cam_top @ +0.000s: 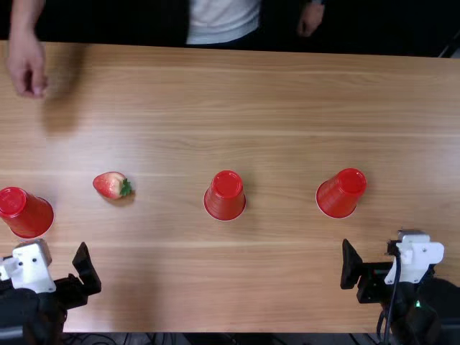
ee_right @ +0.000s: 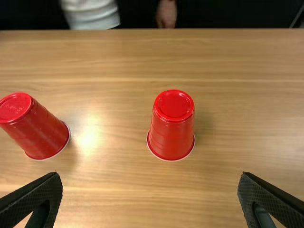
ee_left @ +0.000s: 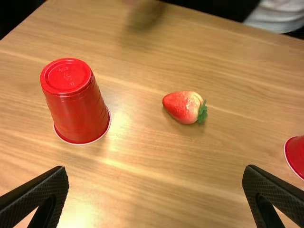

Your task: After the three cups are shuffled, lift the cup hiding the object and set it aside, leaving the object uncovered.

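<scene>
Three red cups stand upside down in a row: the left cup, the middle cup and the right cup. A red strawberry lies uncovered on the table between the left and middle cups. My left gripper sits open at the near edge, a little short of the left cup and the strawberry. At the near right, my right gripper is open too, just short of the right cup. Neither holds anything.
A person's hand hovers over the table's far left corner, well away from the cups. The wooden table is bare beyond the row. The middle cup's rim shows in the left wrist view.
</scene>
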